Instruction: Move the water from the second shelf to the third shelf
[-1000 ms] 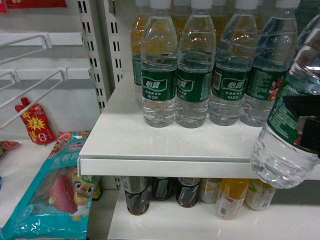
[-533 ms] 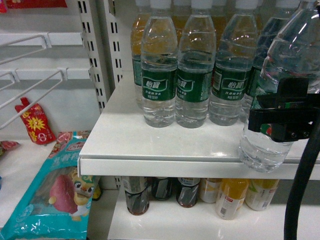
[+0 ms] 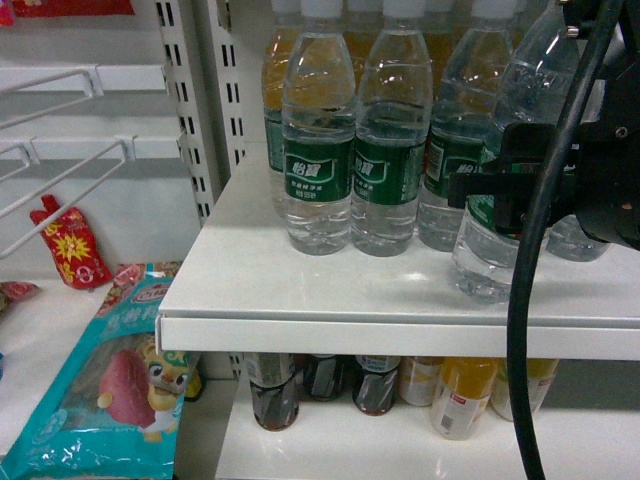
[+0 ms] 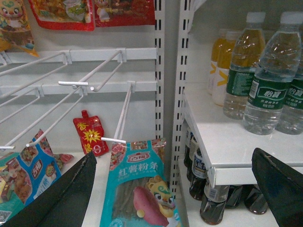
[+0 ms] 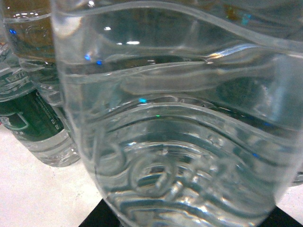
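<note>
My right gripper [image 3: 500,195] is shut on the water [image 3: 488,255], a clear ribbed bottle with a green label band. The bottle leans a little, its base low over the white shelf [image 3: 300,290] at the right, just in front of the row of matching bottles [image 3: 318,150]. I cannot tell whether the base touches the shelf. In the right wrist view the water [image 5: 180,118] fills the frame, with dark fingers [image 5: 94,221] at its lower corners. My left gripper [image 4: 170,194] is open and holds nothing, hanging in front of the snack rack left of the shelves.
Cola bottles [image 3: 275,390] and yellow drinks [image 3: 465,395] stand on the shelf below. Orange drinks [image 3: 280,70] sit behind the water row. Left of the slotted upright [image 3: 190,110] are wire hooks [image 3: 60,150], a red pouch [image 3: 70,245] and a teal snack bag [image 3: 110,390].
The right gripper carried the water up and to the left, from beyond the shelf's front edge at the far right to over the shelf in front of the bottle row.
</note>
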